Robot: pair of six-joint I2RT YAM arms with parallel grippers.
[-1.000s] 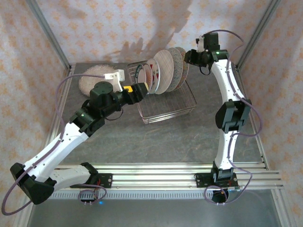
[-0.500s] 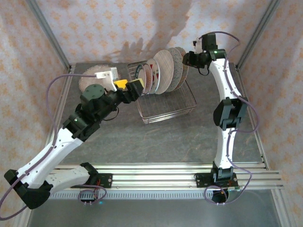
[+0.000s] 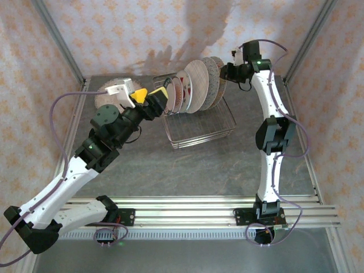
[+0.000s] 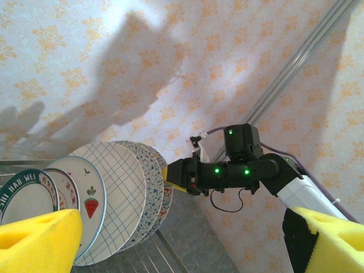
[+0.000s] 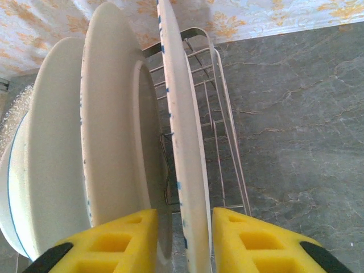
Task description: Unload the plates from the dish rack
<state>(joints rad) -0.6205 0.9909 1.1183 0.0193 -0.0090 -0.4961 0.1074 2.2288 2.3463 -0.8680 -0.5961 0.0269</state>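
right gripper [image 5: 185,242] has its yellow pads [image 5: 114,242] either side of the rim of the rearmost plate [image 5: 190,142]. one pad lies against the rim and a thin dark sliver shows at the other, so i cannot tell whether it truly pinches. left gripper [image 4: 182,236] is spread wide with nothing between its pads, just beside the front of the row. the plates [image 3: 196,86] stand on edge, leaning, in the dish rack [image 3: 202,129], a silver wire basket on the rear half of the table [image 3: 199,168]. from the front come a dark-rimmed plate [image 4: 23,196] with lettering, a red-patterned plate, a white strawberry plate [image 4: 79,193], a beige plaid plate [image 4: 120,182], then a speckled plate [image 4: 151,187]. a brown speckled plate [image 3: 102,96] lies flat on the table left of the rack, partly covered by the left arm's wrist. the right wrist view gives the plates' pale backs, so their patterns are hidden there. the lettering on the front plate is cut off at the picture's edge, and the rearmost plates overlap too closely to tell their patterns apart. the table is grey and marbled. pale wallpaper [image 3: 142,28] with orange flowers closes it in on three sides, with aluminium posts [image 3: 57,40] at the corners and a slotted rail [image 3: 187,213] along the near edge.
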